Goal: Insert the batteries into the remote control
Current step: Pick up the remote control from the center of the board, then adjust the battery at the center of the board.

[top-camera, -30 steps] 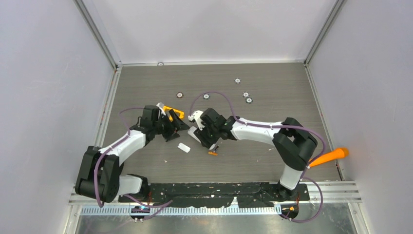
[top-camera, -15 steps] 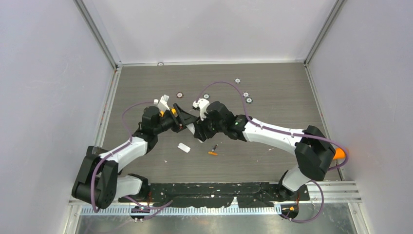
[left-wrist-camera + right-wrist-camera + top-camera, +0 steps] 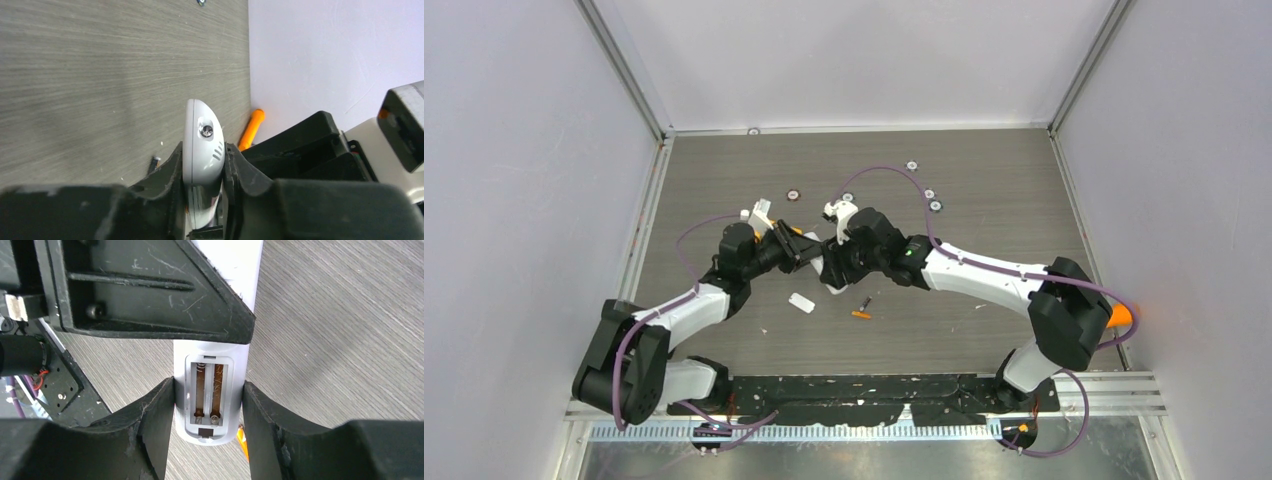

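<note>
Fingers (image 3: 170, 167) of the left gripper (image 3: 203, 152) are clenched on the remote (image 3: 200, 125), one on each side. Both touch the white shell, and the remote's rounded end pokes out past the tips. The right gripper (image 3: 207, 387) grasps the same remote further along, its fingers (image 3: 155, 415) pressed against the two long edges beside the bay (image 3: 209, 392) (lid off, two slots with bare springs and contacts facing the right wrist camera). From above, the two grippers meet nose to nose over the middle of the table (image 3: 984, 180), with the remote between them and mostly hidden. Both batteries lie on the table just to the right of that meeting point and nearer the arm bases. The dark battery (image 3: 864, 302) and the orange battery (image 3: 860, 315) are close together. A small white tab (image 3: 801, 303) lies to their left. An orange stick (image 3: 250, 129) rests by the right wall.
</note>
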Robot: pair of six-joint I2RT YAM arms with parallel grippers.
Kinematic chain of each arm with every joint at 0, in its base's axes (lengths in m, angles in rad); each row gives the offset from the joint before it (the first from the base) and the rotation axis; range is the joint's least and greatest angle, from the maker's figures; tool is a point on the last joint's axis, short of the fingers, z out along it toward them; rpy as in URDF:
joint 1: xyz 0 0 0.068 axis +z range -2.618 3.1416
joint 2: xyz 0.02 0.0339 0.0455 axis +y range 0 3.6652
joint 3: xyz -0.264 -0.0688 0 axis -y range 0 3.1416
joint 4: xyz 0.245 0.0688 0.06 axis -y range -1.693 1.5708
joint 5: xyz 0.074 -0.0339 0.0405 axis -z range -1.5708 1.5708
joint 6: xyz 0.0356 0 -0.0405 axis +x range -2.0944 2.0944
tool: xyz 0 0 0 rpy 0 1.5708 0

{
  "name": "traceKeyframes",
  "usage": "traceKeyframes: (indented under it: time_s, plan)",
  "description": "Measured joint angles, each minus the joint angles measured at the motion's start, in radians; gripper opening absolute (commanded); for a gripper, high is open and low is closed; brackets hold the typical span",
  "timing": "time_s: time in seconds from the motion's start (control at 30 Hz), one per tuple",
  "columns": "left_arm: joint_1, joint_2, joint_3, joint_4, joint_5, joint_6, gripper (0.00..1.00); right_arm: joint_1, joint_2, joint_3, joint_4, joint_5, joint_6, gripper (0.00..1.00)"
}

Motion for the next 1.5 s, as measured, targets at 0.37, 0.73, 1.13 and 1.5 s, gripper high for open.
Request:
traceKeyframes:
  time_s: [0.37,0.73,1.13,1.5]
  plan:
    - [-0.004,0.005,-0.007,0.015,0.001,0.023,0.00,-0.015,-0.011,-0.003,0.000,-0.013,0.046,0.83]
    - [0.013,-0.159,0.048,-0.240,-0.033,0.311,0.00,-0.050,-0.205,-0.145,-0.032,-0.039,-0.057,0.44]
    - [0.065,-0.240,0.108,-0.417,-0.031,0.493,0.00,-0.049,-0.081,-0.233,-0.080,-0.002,-0.107,0.48]
    - [0.075,-0.238,0.108,-0.451,-0.036,0.492,0.00,-0.036,0.011,-0.183,-0.120,0.158,-0.109,0.54]
